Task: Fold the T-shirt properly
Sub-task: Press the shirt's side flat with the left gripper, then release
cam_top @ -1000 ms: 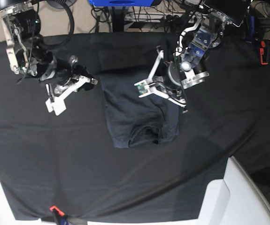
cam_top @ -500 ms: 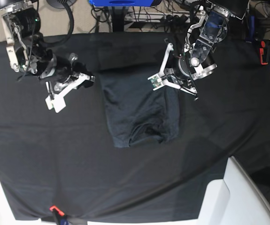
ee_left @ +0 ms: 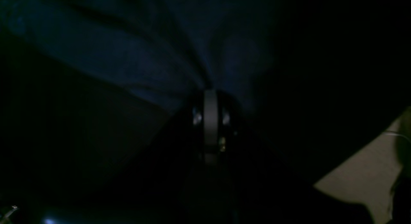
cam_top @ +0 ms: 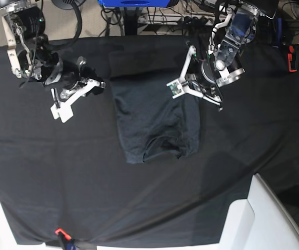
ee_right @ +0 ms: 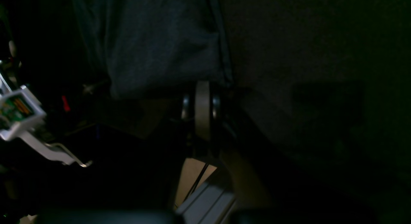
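The T-shirt (cam_top: 154, 117) lies folded into a narrow upright rectangle in the middle of the black tablecloth (cam_top: 61, 172), with a rumpled bulge at its near end. My left arm (cam_top: 224, 62) is down at the shirt's far right corner. In the left wrist view the left gripper (ee_left: 210, 90) is shut, with bluish shirt fabric (ee_left: 128, 57) beyond its tip and nothing held. My right arm (cam_top: 45, 67) hangs left of the shirt's far left corner. The right gripper (ee_right: 202, 83) is shut and empty, with the shirt's edge (ee_right: 160, 44) just past it.
White moulded parts (cam_top: 253, 208) stand at the near right and near left table corners. A small red clip (cam_top: 59, 232) sits at the near edge, a red object (cam_top: 293, 57) at the far right. Cables and a blue frame (cam_top: 133, 2) lie behind the table.
The left arm has drawn back toward the far right, off the shirt's middle. The right arm has shifted slightly toward the far edge. The shirt has not moved.
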Tool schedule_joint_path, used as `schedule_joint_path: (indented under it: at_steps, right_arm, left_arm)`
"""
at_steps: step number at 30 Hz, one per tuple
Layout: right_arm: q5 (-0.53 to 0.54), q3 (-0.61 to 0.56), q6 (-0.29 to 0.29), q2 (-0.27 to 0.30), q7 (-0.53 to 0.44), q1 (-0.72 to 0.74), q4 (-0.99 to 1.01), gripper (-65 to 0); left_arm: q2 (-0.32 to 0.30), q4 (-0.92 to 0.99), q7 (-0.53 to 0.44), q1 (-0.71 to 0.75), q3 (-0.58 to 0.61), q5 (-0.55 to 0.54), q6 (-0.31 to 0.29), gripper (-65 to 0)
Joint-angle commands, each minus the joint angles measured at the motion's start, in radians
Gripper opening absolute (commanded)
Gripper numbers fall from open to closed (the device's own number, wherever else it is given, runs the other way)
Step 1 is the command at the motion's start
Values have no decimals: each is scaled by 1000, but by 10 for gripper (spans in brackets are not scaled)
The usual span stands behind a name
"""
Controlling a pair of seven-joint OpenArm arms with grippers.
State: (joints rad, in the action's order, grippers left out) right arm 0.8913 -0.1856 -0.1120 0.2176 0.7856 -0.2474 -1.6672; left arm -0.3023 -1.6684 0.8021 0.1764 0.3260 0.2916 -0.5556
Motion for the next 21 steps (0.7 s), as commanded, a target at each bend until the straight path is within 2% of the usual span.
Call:
schedule_joint_path:
  at_steps: [1,5,8,10,13,15,21]
  right_arm:
    - [18,-2,13,6,-7,7,-23,-648]
    - [15,-5,13,6,-4,10,-24,-648]
    - [12,-27,15,12,-2,15,-24,-648]
    - [9,-84,15,21,-2,35,-40,-648]
    - [9,-245,7,69,-8,82,-89,-648]
    - [9,-328,7,78,-5,119,-110,-648]
    - [9,-387,7,73,-5,158,-106,-648]
  left_arm:
    - [-4,-43,-6,-11,-20,7,1,-650]
    - [7,-85,-8,-22,-135,-1,1,-650]
    - [35,-36,-11,-73,-166,-1,1,-650]
    - [42,17,-13,-107,-175,-2,1,-650]
    - [85,87,-14,-165,-213,-2,1,-650]
    - [119,121,-14,-203,-259,-2,1,-650]
    - [147,178,-14,-283,-301,-2,1,-650]
